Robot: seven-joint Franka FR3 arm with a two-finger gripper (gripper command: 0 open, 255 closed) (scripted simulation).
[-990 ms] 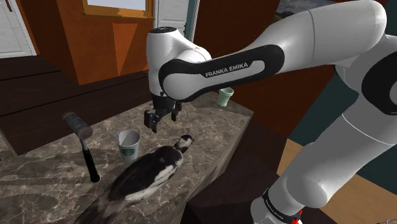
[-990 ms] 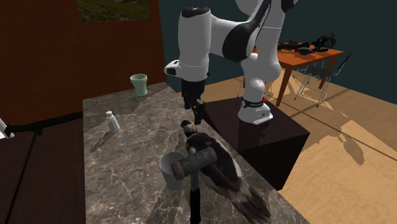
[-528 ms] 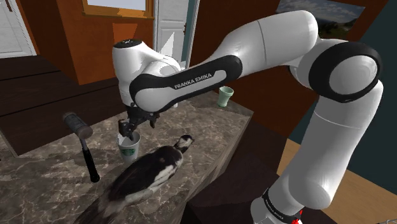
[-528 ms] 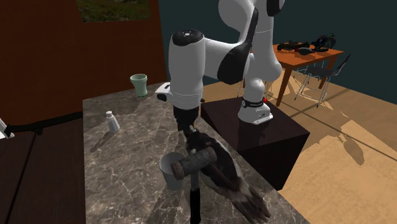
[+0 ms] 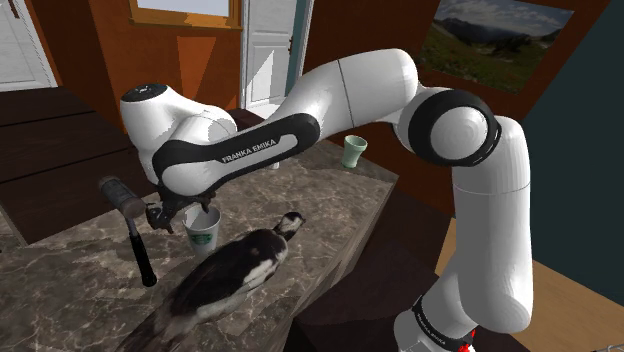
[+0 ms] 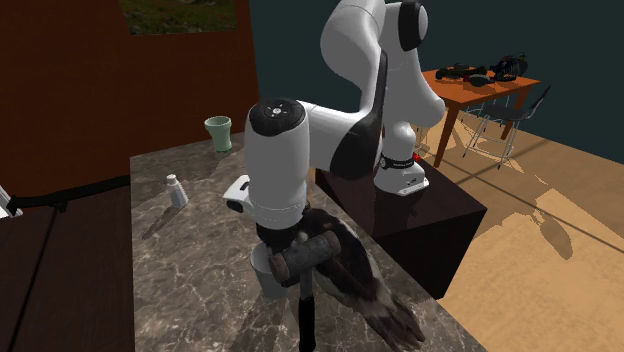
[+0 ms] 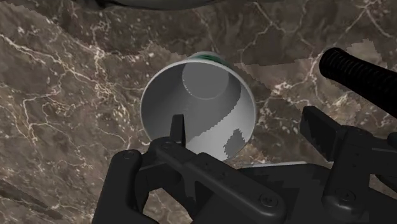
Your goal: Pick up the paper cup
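Observation:
The paper cup [image 5: 204, 233] is white with a green logo and stands upright and empty on the dark marble table [image 5: 330, 195]. My gripper [image 5: 170, 216] hangs low at the cup's rim, on the shoulder view's left side of it. In the wrist view the gripper [image 7: 248, 127] is open. One finger [image 7: 177, 127] reaches inside the cup [image 7: 198, 102], and the other stands outside its wall. The fingers are not pressed on the wall. In the second exterior view the cup [image 6: 267, 277] shows under the arm, partly behind a hammer head.
A black hammer [image 5: 133, 225] lies close beside the cup, its handle [image 7: 359, 69] near the outer finger. A black-and-white bird figure [image 5: 235, 268] lies on the cup's other side. A green cup [image 5: 353, 151] and a small shaker [image 6: 177, 190] stand farther back. The table edge [image 5: 345, 250] runs beside the bird.
The arm has swung towards the shoulder view's left and come down. The gripper went from above the bird's head to the cup's rim. The cup has not moved.

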